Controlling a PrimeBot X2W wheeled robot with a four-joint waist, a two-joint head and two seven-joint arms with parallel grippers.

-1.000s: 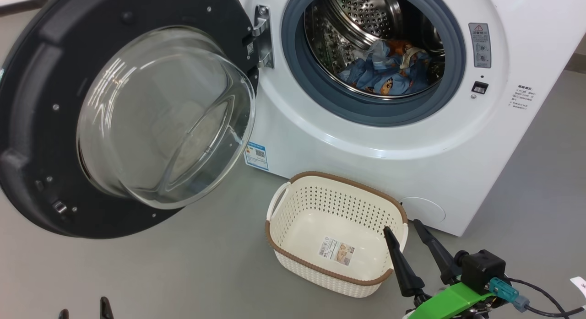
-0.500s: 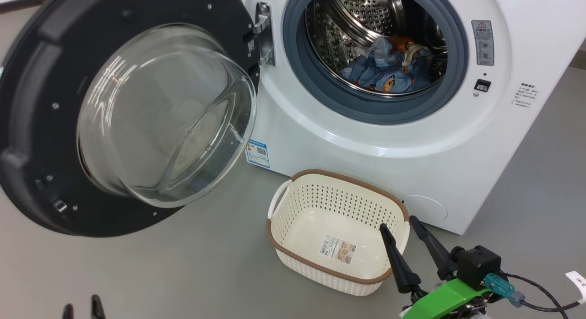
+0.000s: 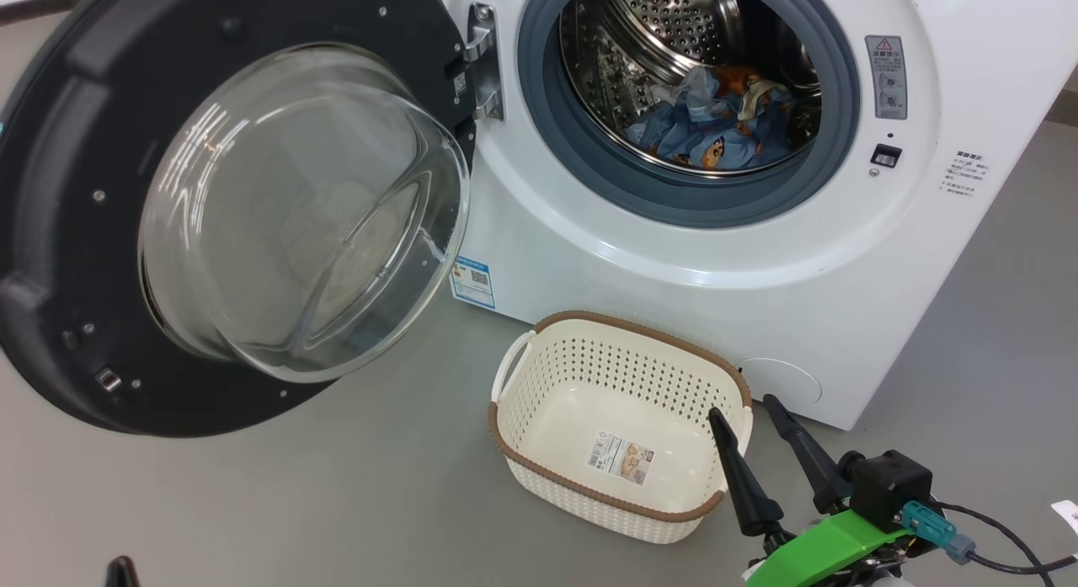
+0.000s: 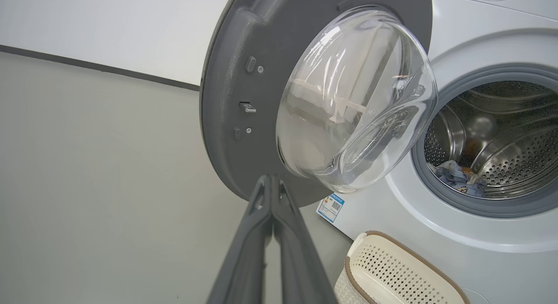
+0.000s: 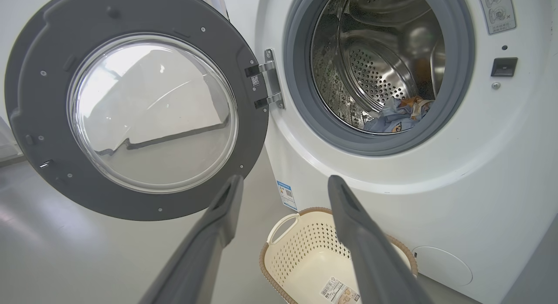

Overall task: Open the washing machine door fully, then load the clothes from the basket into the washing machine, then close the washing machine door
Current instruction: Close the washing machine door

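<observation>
Left hand (image 4: 271,182) was pressed together, empty. Right hand (image 3: 742,408) was spread near the basket (image 3: 589,368). Clothes (image 3: 716,124) lay inside the washing machine (image 3: 674,258).

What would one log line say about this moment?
washing machine door: wide open | clothes: in drum | basket: empty | left claw: shut, empty | right claw: open, by basket | remaining: close door
</observation>
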